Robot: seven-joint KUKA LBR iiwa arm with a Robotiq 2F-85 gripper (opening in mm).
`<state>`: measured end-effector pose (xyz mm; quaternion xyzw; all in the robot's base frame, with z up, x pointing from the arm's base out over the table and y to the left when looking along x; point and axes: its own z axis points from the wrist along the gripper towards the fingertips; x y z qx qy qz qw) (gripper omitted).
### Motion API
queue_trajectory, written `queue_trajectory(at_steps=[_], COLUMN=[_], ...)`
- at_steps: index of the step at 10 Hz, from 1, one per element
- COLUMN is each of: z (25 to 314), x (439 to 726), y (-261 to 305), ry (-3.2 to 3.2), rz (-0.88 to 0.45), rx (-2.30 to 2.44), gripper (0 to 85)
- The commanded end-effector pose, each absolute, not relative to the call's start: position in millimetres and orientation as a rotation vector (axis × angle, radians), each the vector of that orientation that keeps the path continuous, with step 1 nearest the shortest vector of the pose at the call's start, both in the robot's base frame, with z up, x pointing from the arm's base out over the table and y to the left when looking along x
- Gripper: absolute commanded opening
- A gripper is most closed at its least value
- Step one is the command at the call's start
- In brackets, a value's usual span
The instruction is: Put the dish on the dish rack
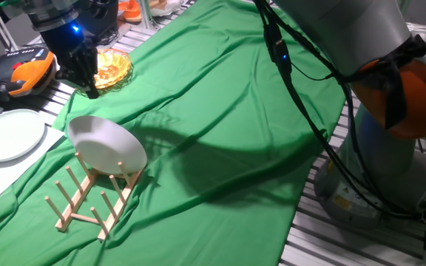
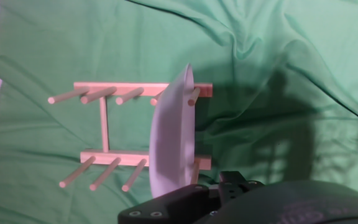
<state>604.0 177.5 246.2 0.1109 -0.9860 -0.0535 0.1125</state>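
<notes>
Nearest you, the dish rack (image 1: 93,198) stands on the green cloth (image 1: 228,125). The dish (image 1: 107,145) sits on edge in its end slot at the rack's 12 o'clock end, tilted between pegs; the other slots hold nothing. At 10 o'clock from the rack, a pale flat plate (image 1: 9,135) lies empty. Farther, at 12 o'clock, the gripper (image 1: 87,83) hangs beside the orange-yellow glass dish (image 1: 112,68); you cannot tell its finger gap.

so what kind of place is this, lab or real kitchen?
Most likely a robot lab bench: a green cloth draped over a slatted metal table, the arm's base with loose cables, and a plate standing in a wooden rack.
</notes>
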Motion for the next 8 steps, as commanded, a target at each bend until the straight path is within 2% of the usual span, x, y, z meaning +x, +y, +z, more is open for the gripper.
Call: queue_trajectory(at_steps=[1, 8], z=[246.2, 241.6], x=[603.9, 604.3], y=[177.5, 177.4], ry=[-2.892, -2.896], rz=[-0.156, -0.161], rx=[0.325, 0.317], gripper=[0.0, 0.0])
